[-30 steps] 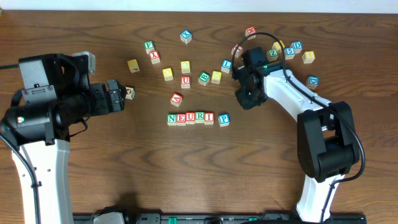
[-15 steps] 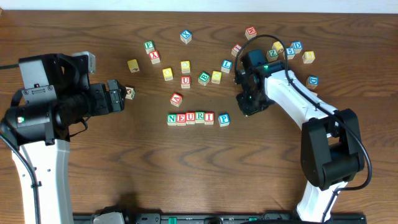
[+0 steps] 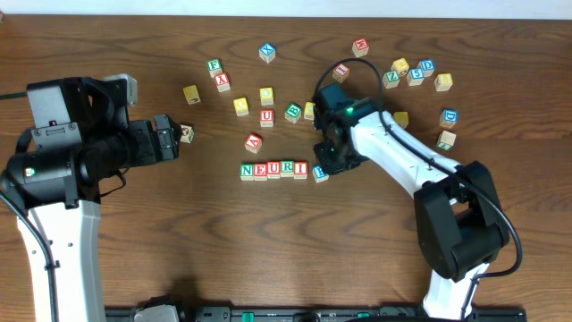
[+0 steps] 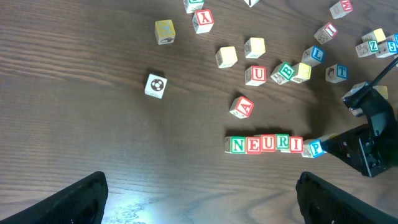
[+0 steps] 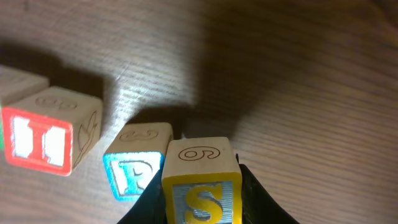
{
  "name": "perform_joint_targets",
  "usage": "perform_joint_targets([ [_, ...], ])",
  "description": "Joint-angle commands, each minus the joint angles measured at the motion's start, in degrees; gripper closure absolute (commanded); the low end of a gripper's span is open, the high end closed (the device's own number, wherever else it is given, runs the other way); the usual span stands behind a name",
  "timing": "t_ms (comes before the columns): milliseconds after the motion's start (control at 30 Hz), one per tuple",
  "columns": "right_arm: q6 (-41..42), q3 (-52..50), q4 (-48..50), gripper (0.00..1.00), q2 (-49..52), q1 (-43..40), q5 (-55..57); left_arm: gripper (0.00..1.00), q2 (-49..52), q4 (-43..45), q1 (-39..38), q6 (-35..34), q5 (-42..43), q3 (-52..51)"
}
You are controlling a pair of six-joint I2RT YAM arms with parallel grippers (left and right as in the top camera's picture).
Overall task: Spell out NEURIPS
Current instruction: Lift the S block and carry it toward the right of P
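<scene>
**Item:** S cube (image 5: 202, 180), wood, front face bordered yellow with a yellow S, a 6 outlined on top

**Where it is:** pinched in the right gripper (image 5: 200, 200), whose dark fingers (image 5: 252, 194) press flat on its two side faces. It hangs low at the right end of the row, just beside the P cube (image 5: 134, 169), and covers that cube's right edge in the wrist view. We cannot tell whether its base touches the table (image 5: 298, 81).

**Row, left to right:** N cube (image 3: 248, 170), E cube (image 3: 260, 169), U cube (image 3: 273, 168), R cube (image 3: 287, 167) and I cube (image 3: 300, 168) stand touching in a line. The P cube sits a little apart from the I cube and slightly askew.

**Left gripper (image 4: 202, 186):** spread wide and holding nothing, well apart from the row on the left. A lone cube (image 4: 155, 86) lies near it.

**Not wanted:** A cube (image 3: 254, 142), near the row on its far side, and the loose cubes scattered further back.

**Handling, in our judgement:**
- The S cube is light and rigid, so we see no risk of crushing it.
- Its smooth faces could twist or slip if it were caught by a corner. The hold belongs on opposite side faces, about mid-height, with the letter facing forward as it is now.
- The neighbouring cubes look likely to slide easily on the wood, so a nudge could knock the P cube further out of line.
- We would seat the S cube close to the P cube's right without pushing it, then part the fingers straight outward
</scene>
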Motion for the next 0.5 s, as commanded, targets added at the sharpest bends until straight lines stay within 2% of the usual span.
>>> perform_joint_targets([
  [0, 6.7, -0.2, 0.4, 0.80, -1.4, 1.1, 6.6, 0.05, -0.3, -0.1, 0.2, 0.6, 0.4, 0.9],
  [467, 8.2, -0.2, -1.5, 0.83, -1.4, 1.1, 6.9, 0.05, -0.3, -0.1, 0.2, 0.6, 0.4, 0.9],
])
